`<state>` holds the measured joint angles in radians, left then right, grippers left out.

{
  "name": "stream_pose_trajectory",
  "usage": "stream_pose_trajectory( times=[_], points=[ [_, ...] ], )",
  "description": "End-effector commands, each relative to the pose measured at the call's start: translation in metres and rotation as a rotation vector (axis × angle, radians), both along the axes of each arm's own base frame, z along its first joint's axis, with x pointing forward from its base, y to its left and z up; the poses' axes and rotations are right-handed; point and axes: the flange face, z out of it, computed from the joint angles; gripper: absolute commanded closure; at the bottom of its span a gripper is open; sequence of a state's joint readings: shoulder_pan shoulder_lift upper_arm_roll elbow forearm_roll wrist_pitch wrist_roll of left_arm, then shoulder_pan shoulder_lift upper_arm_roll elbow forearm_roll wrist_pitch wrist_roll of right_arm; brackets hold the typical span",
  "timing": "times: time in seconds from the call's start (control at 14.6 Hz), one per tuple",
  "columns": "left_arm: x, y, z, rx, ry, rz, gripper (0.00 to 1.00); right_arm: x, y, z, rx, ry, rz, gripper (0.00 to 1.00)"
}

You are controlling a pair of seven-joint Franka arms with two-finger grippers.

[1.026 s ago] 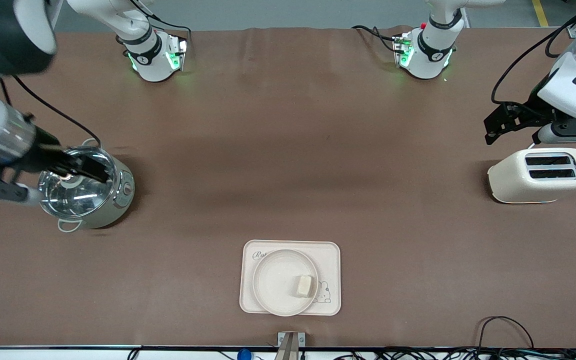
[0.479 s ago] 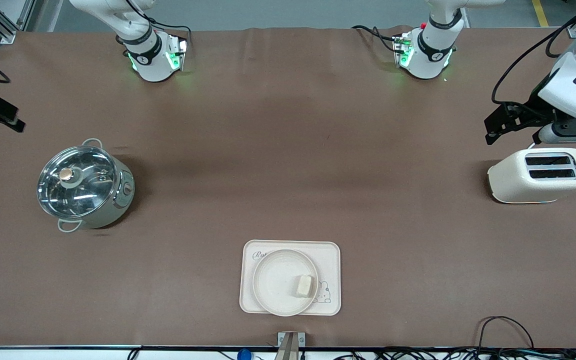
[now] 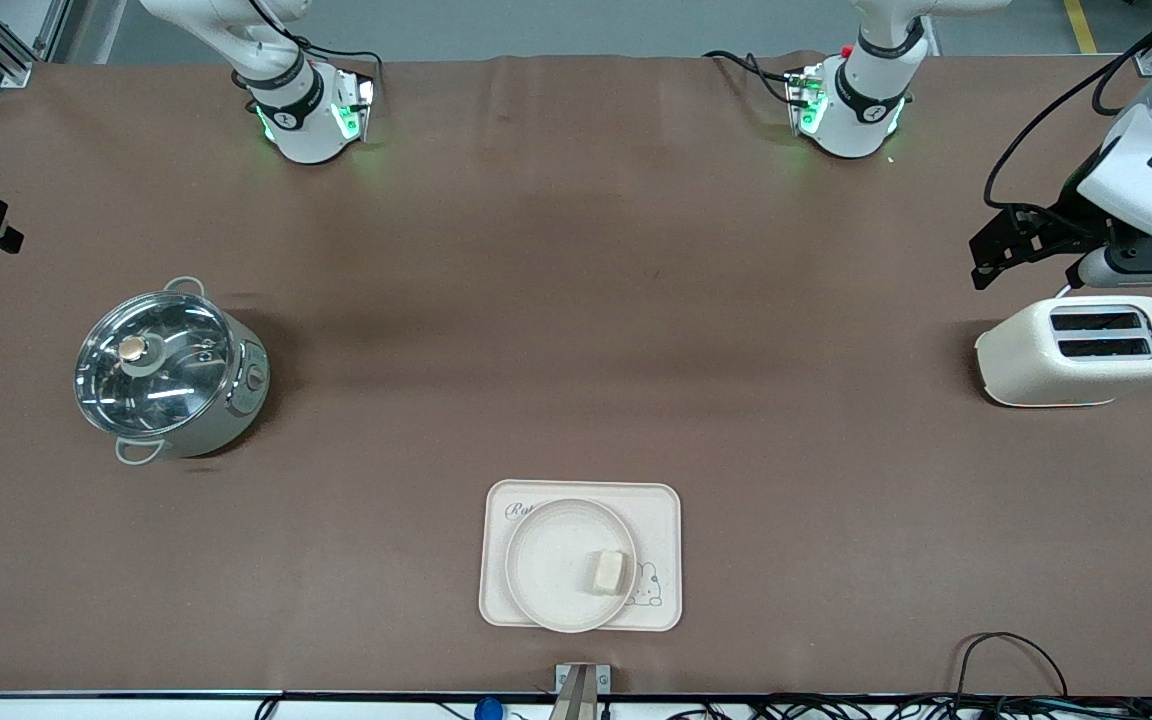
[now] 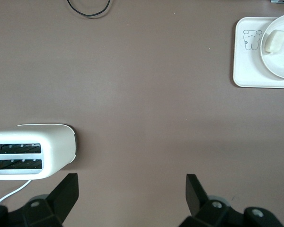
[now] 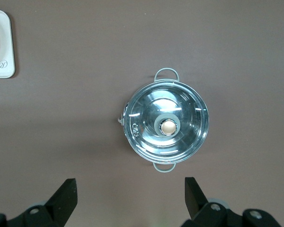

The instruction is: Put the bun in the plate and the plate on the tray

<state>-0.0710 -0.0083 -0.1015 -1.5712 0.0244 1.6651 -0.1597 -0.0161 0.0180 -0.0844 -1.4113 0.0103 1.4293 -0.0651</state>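
While the desk (image 3: 576, 300) carries all items, the tray (image 3: 656, 505) lies at the middle of its front-camera edge, the plate (image 3: 546, 560) on it, the bun (image 3: 608, 571) on the plate. Left pincer (image 4: 132, 189) hangs spread and empty over the toaster (image 3: 1081, 350) end; right pincer (image 5: 130, 191) likewise over the pot (image 3: 166, 372) end.

The wide middle of the table (image 3: 576, 330) is left bare. Passage is blocked only by the pot (image 3: 168, 372) at the right arm's end and the toaster (image 3: 1081, 350) at the left arm's end.
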Motion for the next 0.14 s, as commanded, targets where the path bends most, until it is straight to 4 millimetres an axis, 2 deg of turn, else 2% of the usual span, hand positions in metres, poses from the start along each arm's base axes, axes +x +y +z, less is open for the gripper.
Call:
stream_pose_trajectory(
  times=[0.0, 0.07],
  points=[
    [0.0003, 0.0020, 0.0072, -0.003, 0.000, 0.004, 0.00, -0.0055, 0.0036, 0.0001, -0.019, 0.000, 0.017, 0.00],
    [0.0005, 0.0031, 0.0072, 0.000, -0.001, 0.001, 0.00, -0.0051, 0.0077, 0.0001, -0.019, 0.000, 0.020, 0.00]
  ],
)
